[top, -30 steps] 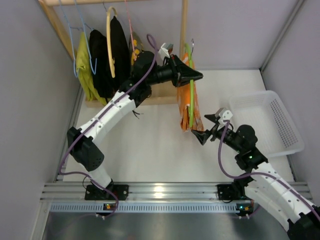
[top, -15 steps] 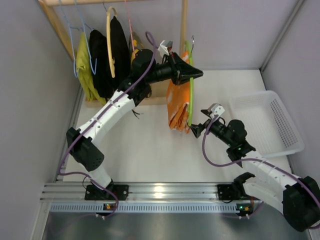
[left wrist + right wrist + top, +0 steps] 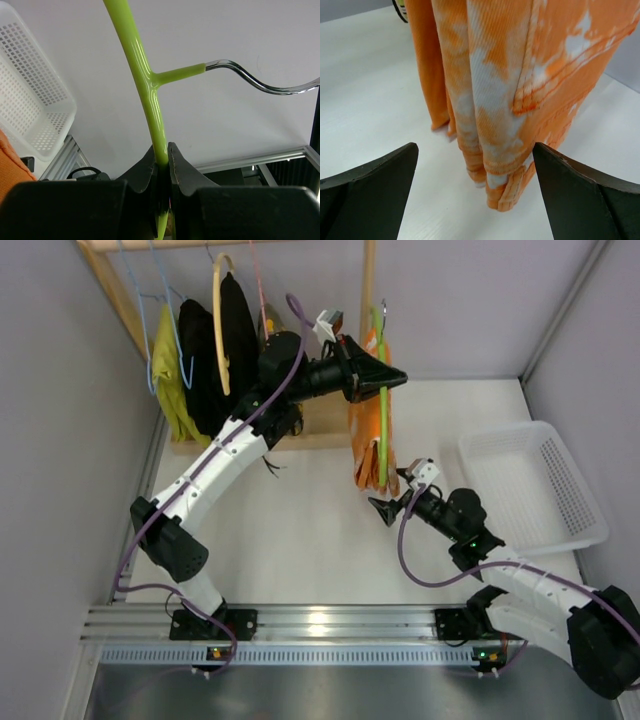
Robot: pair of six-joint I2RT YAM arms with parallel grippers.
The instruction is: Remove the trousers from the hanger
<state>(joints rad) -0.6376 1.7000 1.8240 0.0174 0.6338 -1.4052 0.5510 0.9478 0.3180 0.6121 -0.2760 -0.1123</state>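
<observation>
Gripping the thin lime-green plastic hanger [image 3: 148,95] by its arm near the metal hook, my left pincer [image 3: 161,159] held it above the white counter [image 3: 300,530]. Bright orange, pale-blotched cloth trousers [image 3: 520,75] hung from it. My right pincer [image 3: 475,150] was spread wide, facing the hems without touching them.

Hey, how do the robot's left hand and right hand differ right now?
The left hand is shut on the lime-green plastic hanger; the right hand is open and holds nothing. The left hand grips near the hanger's metal hook; the right hand faces the bottom hems of the orange cloth trousers with pale patches, not touching them. Both have black fingers.
</observation>
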